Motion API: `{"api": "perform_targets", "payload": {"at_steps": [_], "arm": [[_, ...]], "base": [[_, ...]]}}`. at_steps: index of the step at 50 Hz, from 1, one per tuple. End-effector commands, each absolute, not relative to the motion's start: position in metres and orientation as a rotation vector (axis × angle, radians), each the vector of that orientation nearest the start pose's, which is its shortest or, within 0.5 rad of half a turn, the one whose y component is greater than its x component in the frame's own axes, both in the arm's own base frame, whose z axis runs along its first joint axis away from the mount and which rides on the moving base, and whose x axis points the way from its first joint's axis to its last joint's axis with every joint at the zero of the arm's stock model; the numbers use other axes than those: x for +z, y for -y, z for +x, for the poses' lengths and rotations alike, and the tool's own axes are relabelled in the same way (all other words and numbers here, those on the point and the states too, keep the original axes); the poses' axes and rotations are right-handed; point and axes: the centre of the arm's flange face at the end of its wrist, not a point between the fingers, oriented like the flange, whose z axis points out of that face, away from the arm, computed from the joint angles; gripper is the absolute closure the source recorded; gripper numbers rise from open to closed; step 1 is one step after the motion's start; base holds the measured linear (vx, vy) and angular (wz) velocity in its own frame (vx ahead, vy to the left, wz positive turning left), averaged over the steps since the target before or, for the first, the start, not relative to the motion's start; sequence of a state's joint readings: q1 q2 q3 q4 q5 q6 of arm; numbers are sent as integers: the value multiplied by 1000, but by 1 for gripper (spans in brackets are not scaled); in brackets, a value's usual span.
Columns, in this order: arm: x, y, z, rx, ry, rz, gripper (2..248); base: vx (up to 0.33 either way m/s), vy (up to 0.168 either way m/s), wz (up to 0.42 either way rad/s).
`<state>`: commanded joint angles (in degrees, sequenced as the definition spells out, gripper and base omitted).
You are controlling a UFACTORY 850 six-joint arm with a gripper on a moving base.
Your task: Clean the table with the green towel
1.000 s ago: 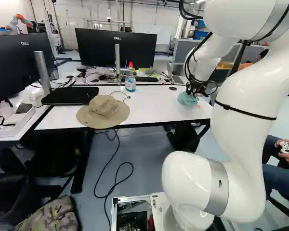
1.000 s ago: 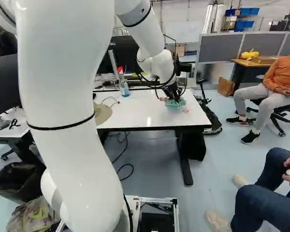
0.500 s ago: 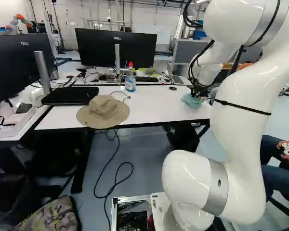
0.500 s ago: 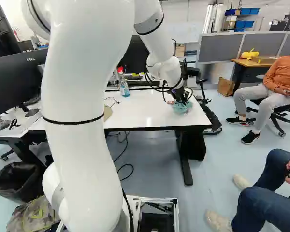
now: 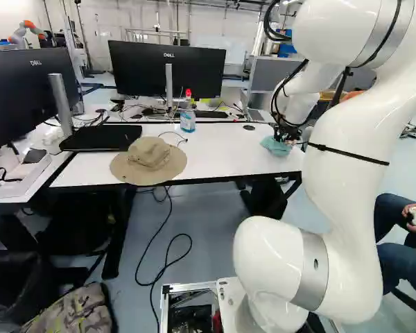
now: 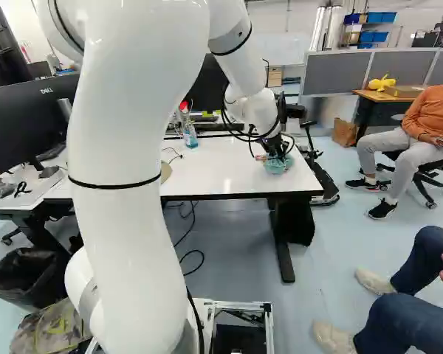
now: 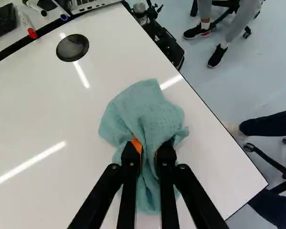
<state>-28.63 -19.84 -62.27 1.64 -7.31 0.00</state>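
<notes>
On the white tabletop [image 5: 222,155], near its edge, the soft, light green cloth towel [image 7: 145,114] is lying bunched, its raised middle fold, the best hold, being pinched between the black gripper's [image 7: 149,151] orange-padded fingers.

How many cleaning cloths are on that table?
1: the green towel, on the white table at the left base view's right, gripped by the end effector. Any underneath would be hidden.

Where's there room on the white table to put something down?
There's bare table between the hat and the green towel, and between the towel and the round black disc. Cables and a keyboard crowd the far monitor's foot.
</notes>
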Motion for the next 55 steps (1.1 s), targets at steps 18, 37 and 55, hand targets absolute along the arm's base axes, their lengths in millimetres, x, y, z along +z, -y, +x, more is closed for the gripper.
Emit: {"api": "perform_targets", "payload": {"at_steps": [18, 37, 55], "arm": [[440, 275, 506, -833, -819, -3042, 202], [438, 274, 503, -764, -820, -3048, 202], [438, 274, 502, -755, -820, -3049, 202]], "base": [[0, 0, 0], [0, 0, 0], [0, 0, 0]]}}
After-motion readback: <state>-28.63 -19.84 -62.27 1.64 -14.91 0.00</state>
